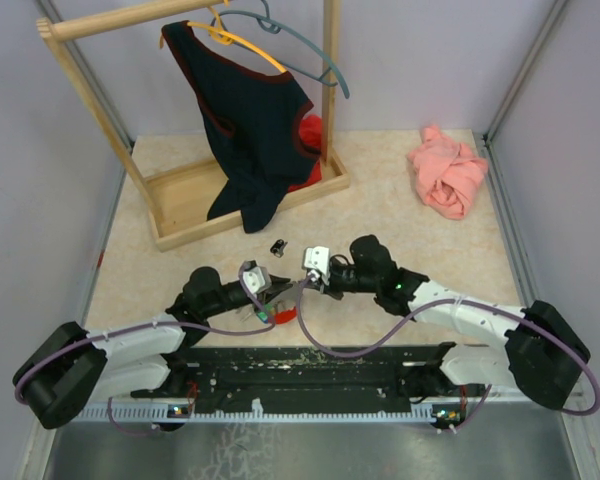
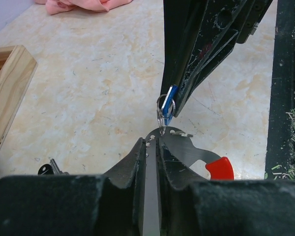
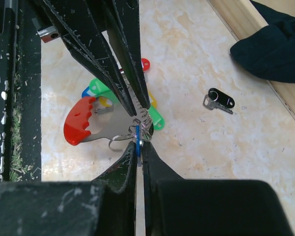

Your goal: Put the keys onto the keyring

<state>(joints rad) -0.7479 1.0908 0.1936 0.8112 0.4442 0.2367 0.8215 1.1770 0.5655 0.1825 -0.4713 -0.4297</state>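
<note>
My left gripper (image 2: pixel 154 142) is shut on a flat silvery metal plate with a red handle (image 2: pixel 220 168), the body of the keyring, well above the table. A wire ring (image 3: pixel 119 142) and a small spring hang at its edge. My right gripper (image 3: pixel 139 145) is shut on a blue-headed key (image 3: pixel 137 137), held edge-on with its hole against the rings at the plate's tip. In the left wrist view that blue key (image 2: pixel 170 101) hangs from the right fingers (image 2: pixel 196 54). Green, yellow and red tags (image 3: pixel 101 88) lie under the plate. In the top view both grippers (image 1: pixel 270 300) (image 1: pixel 298 285) meet.
A black-headed key (image 3: pixel 220 101) lies loose on the beige table, also seen in the top view (image 1: pixel 277 246). Behind it stand a wooden clothes rack (image 1: pixel 245 195) with a dark garment (image 1: pixel 250 120) and a pink cloth (image 1: pixel 448 170) at the back right.
</note>
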